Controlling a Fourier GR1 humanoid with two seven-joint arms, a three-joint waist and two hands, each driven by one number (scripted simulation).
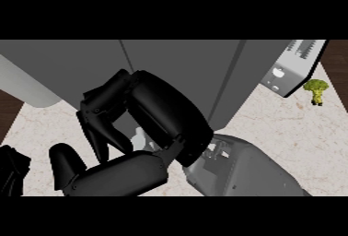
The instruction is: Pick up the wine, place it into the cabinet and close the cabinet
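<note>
- Head view is filled at its centre by the right hand [153, 120], black and glossy, raised close under the camera with its grey forearm [252, 170] coming in from the lower right.
- Its fingers [102, 117] are curled downward and the thumb [115, 175] bends in beneath them, closing round a pale, translucent shape in the gap.
- That pale shape [139, 138] may be the wine, but too little of it shows to be sure.
- Directly behind the hand stands the grey cabinet [183, 64], smooth and flat-faced, with thin vertical seams.
- Left hand [12, 173] shows only as a dark mass at the lower left edge; its fingers cannot be made out.
- On the marbled beige counter [292, 129], a green broccoli [316, 91] stands upright beside a grey toaster [293, 64], well apart from the hand.
</note>
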